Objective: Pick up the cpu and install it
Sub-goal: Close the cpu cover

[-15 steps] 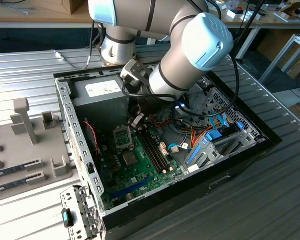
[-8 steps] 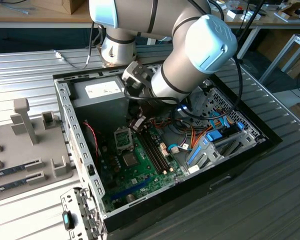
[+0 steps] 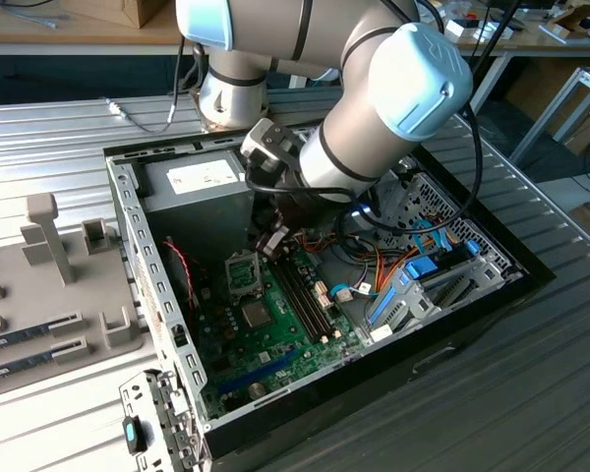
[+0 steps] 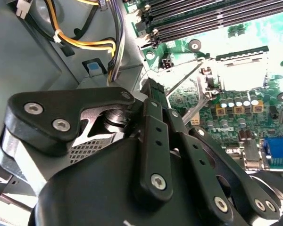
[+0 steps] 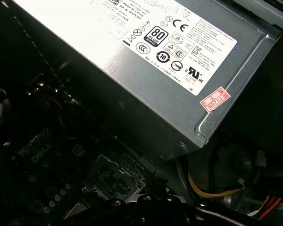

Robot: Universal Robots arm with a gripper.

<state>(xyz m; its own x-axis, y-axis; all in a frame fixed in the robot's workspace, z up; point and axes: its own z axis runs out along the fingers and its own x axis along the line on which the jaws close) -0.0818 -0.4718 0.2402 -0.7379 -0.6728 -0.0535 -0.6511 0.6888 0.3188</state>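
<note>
The gripper [image 3: 271, 239] hangs mid-frame in the exterior view, just beside the grey power supply [image 3: 199, 187] (finger spread impossible to tell), above the socket [image 3: 242, 272]

A grey power-supply box [image 3: 199, 192] sits just beside the end effector [image 3: 267, 241] inside the open computer case [image 3: 138, 285], with yellow and orange cables [image 4: 85, 44] close by it. The green motherboard [image 3: 265, 339], its black memory slots [image 3: 303, 295] and hinged socket frame [image 3: 242, 273] lie directly below, and a grey parts tray [image 3: 49, 285] rests well apart on the ribbed metal surface [image 3: 531, 393].
</note>
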